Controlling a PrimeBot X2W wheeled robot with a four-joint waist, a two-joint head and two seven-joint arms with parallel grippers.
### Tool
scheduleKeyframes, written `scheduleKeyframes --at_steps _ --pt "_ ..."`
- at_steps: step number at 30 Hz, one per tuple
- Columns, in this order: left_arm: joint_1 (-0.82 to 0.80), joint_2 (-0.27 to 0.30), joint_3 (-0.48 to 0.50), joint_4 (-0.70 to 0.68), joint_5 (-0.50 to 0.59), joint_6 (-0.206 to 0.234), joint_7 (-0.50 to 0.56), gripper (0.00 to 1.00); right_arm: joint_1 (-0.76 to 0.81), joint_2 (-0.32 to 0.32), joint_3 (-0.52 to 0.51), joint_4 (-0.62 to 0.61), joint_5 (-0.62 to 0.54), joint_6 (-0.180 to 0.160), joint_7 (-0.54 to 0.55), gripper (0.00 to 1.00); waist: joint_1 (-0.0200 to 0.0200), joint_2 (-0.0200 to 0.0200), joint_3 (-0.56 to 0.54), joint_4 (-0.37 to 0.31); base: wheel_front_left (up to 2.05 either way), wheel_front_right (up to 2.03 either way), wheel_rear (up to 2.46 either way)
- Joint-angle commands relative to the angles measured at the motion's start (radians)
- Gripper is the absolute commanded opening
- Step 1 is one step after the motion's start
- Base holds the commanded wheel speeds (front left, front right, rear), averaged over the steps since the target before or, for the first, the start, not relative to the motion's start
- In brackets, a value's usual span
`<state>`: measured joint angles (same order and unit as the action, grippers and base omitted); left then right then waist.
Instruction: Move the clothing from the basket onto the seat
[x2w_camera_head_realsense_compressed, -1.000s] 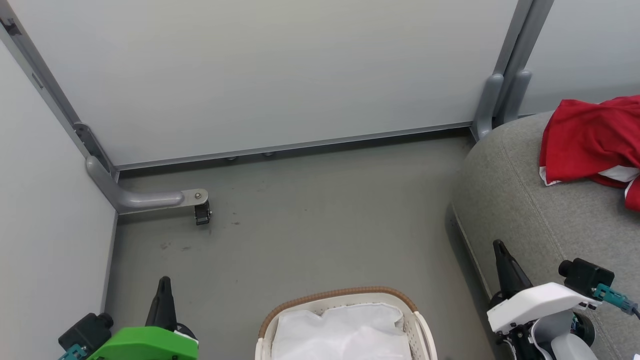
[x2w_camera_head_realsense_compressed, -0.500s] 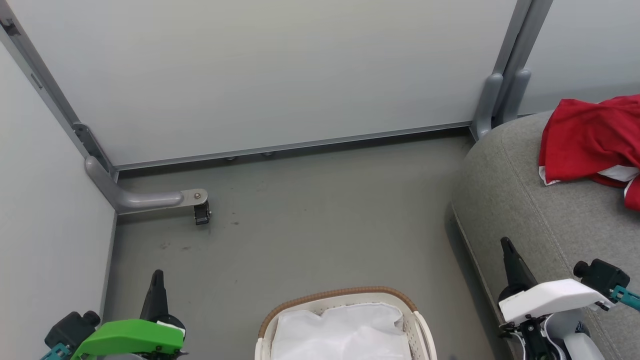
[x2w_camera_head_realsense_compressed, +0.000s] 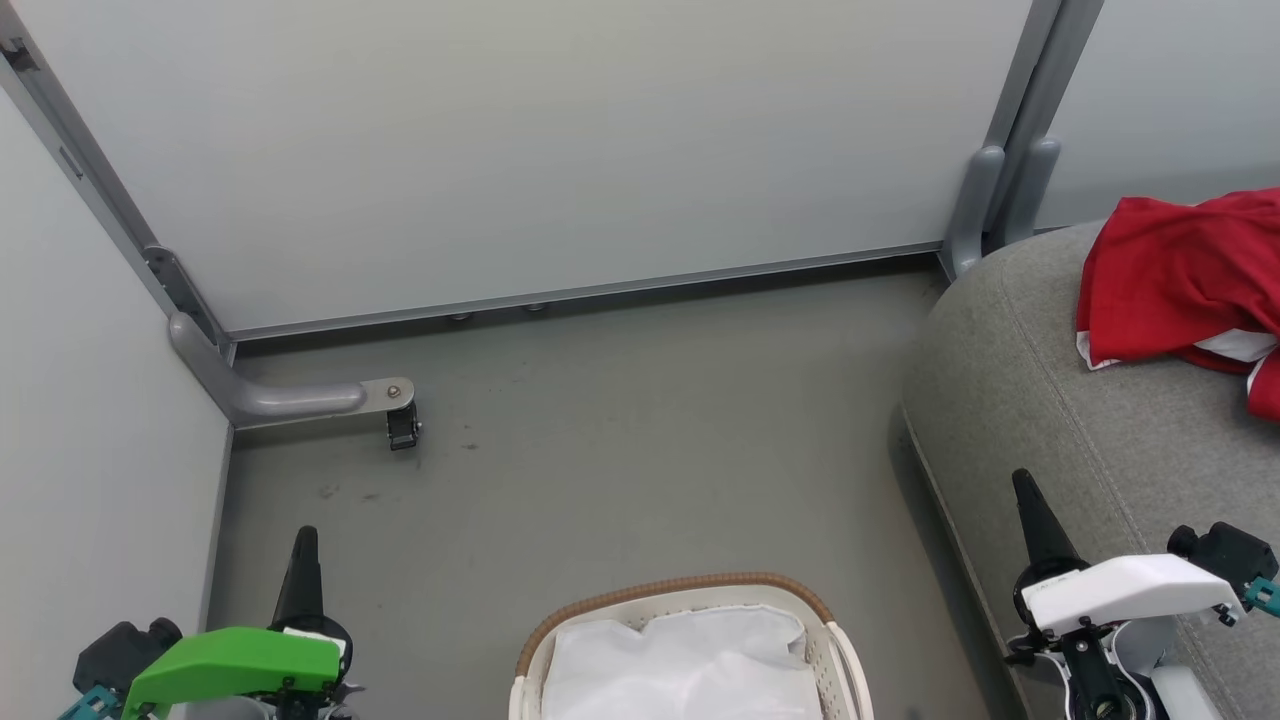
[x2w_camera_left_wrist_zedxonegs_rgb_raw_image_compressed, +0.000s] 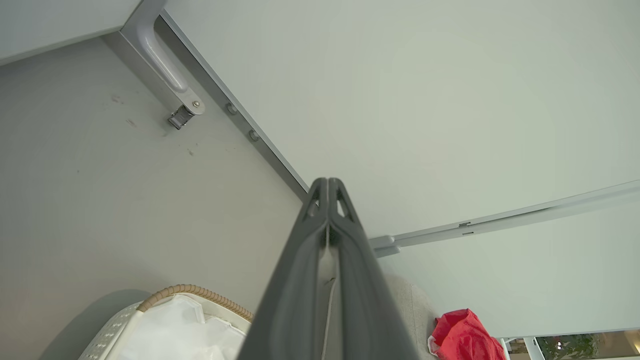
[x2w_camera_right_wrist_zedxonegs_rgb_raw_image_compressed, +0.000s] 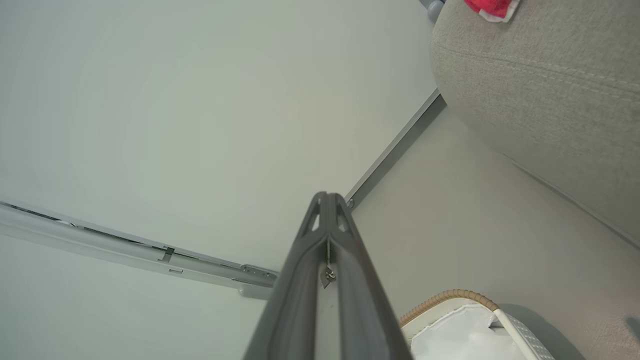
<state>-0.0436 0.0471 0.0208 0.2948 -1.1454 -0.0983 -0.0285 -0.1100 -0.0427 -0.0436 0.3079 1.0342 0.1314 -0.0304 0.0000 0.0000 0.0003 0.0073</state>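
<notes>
Two grippers pressed closed, holding nothing: left gripper (x2w_camera_head_realsense_compressed: 303, 540), right gripper (x2w_camera_head_realsense_compressed: 1025, 490) | clothing (x2w_camera_head_realsense_compressed: 1180, 275) lies crumpled on the seat (x2w_camera_head_realsense_compressed: 1040, 420), far right | basket (x2w_camera_head_realsense_compressed: 680, 588) near centre holds just its liner (x2w_camera_head_realsense_compressed: 690, 660) | right gripper nearer; clothing lies far-right of it

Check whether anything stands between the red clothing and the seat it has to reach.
Nothing visible does. The clothing already lies on the seat, touching its grey cushion. The basket on the floor holds its white liner. The left gripper and right gripper are shut, holding nothing.
</notes>
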Motion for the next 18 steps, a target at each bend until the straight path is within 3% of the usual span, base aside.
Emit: scheduleKeyframes --at_steps 1,18 --pt "-0.03 0.003 0.007 -0.014 -0.027 -0.009 0.006 0.0 -0.005 -0.006 -0.006 -0.015 0.03 -0.001 0.007 0.0 0.0 0.0 0.0 0.0 0.0 0.0 0.0" --pt "-0.045 0.004 0.036 -0.027 -0.166 -0.016 0.051 0.0 -0.002 -0.008 -0.028 -0.032 0.206 -0.001 0.052 0.0 0.0 0.0 0.001 -0.002 0.0 0.0 0.0"
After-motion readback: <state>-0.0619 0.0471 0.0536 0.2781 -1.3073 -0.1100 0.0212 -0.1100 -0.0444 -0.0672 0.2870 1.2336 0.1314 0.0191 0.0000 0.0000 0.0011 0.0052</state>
